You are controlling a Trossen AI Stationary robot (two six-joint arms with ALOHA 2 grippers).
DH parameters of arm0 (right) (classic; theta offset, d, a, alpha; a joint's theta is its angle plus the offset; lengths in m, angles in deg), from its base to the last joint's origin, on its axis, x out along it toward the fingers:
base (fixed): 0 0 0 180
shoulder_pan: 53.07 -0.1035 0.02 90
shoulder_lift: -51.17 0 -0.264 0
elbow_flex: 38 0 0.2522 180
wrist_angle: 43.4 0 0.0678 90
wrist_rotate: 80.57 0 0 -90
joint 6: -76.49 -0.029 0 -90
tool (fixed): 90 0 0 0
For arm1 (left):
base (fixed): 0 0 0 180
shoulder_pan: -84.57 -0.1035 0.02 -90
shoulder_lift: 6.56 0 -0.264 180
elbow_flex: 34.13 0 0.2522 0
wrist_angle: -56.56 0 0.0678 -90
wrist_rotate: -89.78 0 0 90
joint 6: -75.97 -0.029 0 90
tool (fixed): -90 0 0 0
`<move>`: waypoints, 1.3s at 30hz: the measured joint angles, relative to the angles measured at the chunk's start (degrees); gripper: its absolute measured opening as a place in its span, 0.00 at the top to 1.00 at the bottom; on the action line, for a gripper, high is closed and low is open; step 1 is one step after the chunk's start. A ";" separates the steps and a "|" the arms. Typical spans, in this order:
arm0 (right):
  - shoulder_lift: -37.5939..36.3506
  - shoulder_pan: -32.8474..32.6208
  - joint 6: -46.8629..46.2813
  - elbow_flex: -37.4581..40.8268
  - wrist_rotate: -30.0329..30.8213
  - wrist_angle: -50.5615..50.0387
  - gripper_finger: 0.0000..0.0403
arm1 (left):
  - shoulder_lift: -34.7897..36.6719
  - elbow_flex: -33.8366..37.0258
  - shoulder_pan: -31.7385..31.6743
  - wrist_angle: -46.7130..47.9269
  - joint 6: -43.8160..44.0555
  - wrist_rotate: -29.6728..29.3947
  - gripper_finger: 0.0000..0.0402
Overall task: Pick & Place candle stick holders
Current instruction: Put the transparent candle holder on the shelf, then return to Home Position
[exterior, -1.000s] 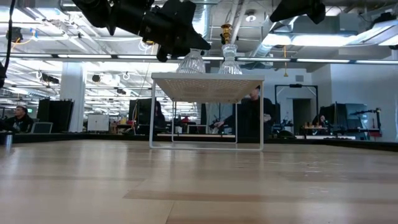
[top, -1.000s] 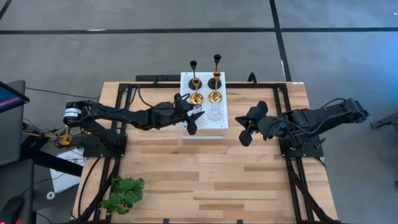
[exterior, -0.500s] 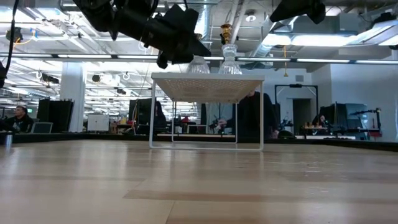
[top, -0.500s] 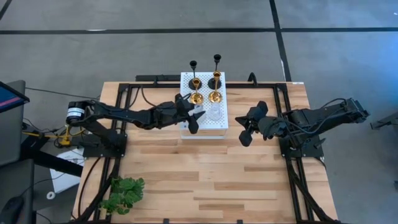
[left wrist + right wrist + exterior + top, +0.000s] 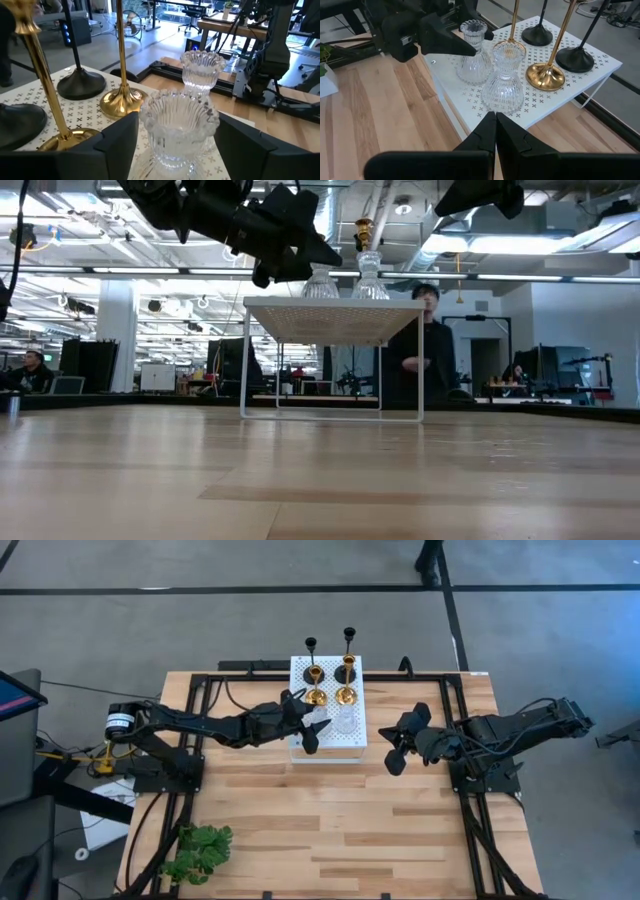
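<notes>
Two low clear fluted glass holders stood upright on the white perforated board, the nearer one between the left gripper's parted fingers with gaps either side, unheld, while the right gripper, fingers pressed together and empty, hung just beside that board.

I get one camera straight above the desk, one level at desk height facing the room, and a close camera on each wrist, all four sharing the white perforated board from opposite sides.
</notes>
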 joint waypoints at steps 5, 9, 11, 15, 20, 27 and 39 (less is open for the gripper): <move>0.00 0.00 0.00 0.01 0.00 -0.04 1.00 | 0.00 0.00 0.00 0.08 0.00 0.00 0.38; 0.00 0.00 0.00 0.01 0.00 -0.04 1.00 | 0.00 0.00 0.00 0.26 0.02 0.00 0.37; 0.00 0.00 0.00 0.01 -0.02 -0.05 1.00 | 0.00 0.00 0.00 0.32 0.02 0.00 0.35; 0.00 0.00 0.00 0.01 -0.02 -0.07 1.00 | 0.00 0.00 0.00 0.41 0.02 0.00 0.29; 0.00 0.00 0.00 0.01 -0.07 -0.25 1.00 | 0.02 0.00 0.00 0.45 0.04 0.00 0.22; 0.02 -0.02 -0.55 0.01 -1.35 -1.83 1.00 | 5.21 0.11 0.11 8.26 0.26 0.13 0.16; 0.02 -0.04 -1.84 0.01 -1.51 -4.11 1.00 | 19.90 0.10 6.48 16.18 0.28 0.66 0.16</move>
